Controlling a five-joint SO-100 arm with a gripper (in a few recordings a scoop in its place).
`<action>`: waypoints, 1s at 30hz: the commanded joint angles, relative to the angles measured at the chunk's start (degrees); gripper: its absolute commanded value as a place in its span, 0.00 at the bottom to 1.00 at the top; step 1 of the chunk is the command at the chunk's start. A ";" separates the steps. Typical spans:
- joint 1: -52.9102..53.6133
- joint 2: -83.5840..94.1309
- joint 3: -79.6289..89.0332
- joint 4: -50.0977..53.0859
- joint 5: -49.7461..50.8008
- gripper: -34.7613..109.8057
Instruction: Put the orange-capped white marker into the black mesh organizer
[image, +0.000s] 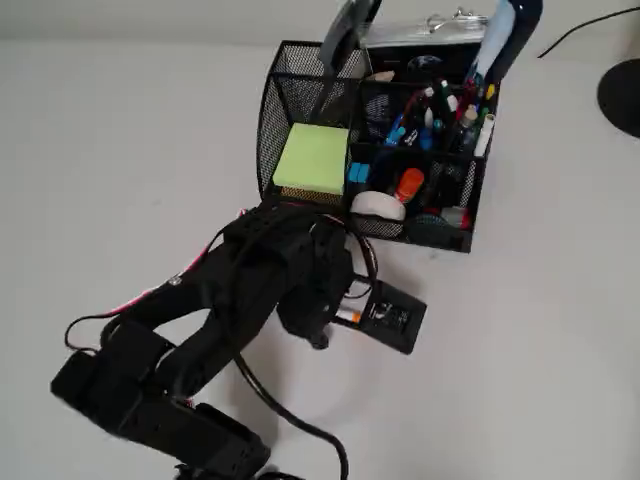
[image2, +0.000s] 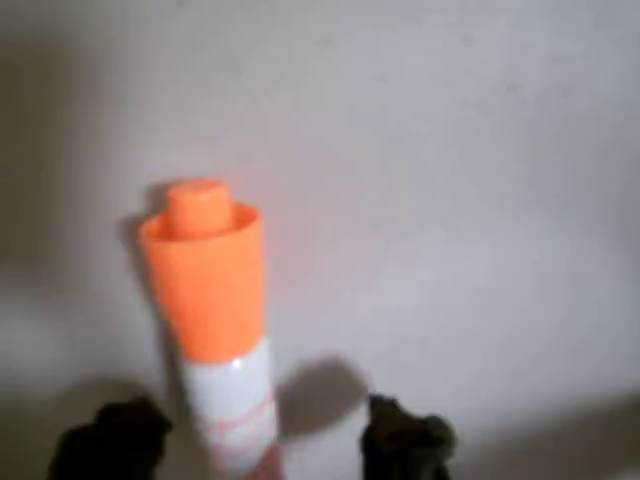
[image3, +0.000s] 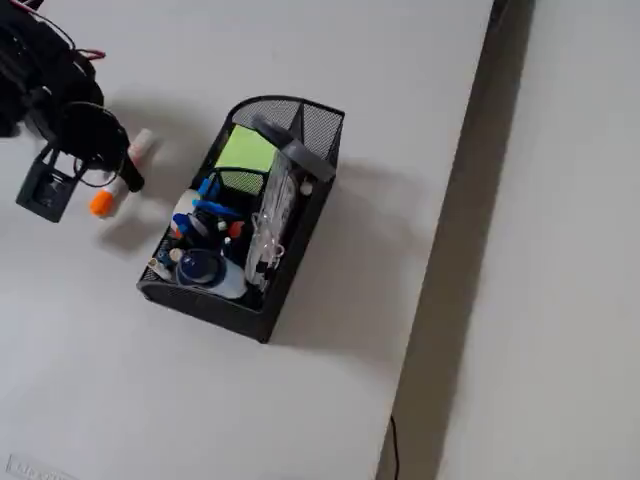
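The orange-capped white marker (image2: 215, 300) lies on the white table, cap pointing away from the wrist camera, with red print on its barrel. My gripper (image2: 255, 440) is open, and its two dark fingertips (image2: 110, 440) stand on either side of the barrel with gaps between them and it. In the fixed view the marker (image3: 105, 198) sits left of the black mesh organizer (image3: 318, 125), under my gripper (image3: 125, 170). From overhead, the arm covers most of the marker (image: 347, 315), just in front of the organizer (image: 268, 120).
The organizer holds a green sticky-note pad (image: 313, 158), several pens (image: 440, 110), a tape roll (image: 378, 205) and a stubby orange item (image: 408, 183). A black round base (image: 622, 95) sits at the far right. The table edge (image3: 470, 150) runs behind the organizer.
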 joint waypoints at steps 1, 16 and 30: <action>0.62 -1.58 -0.09 -3.16 0.35 0.38; -0.79 3.60 -1.05 -2.81 -2.29 0.24; 1.14 27.25 -28.04 6.24 -25.14 0.24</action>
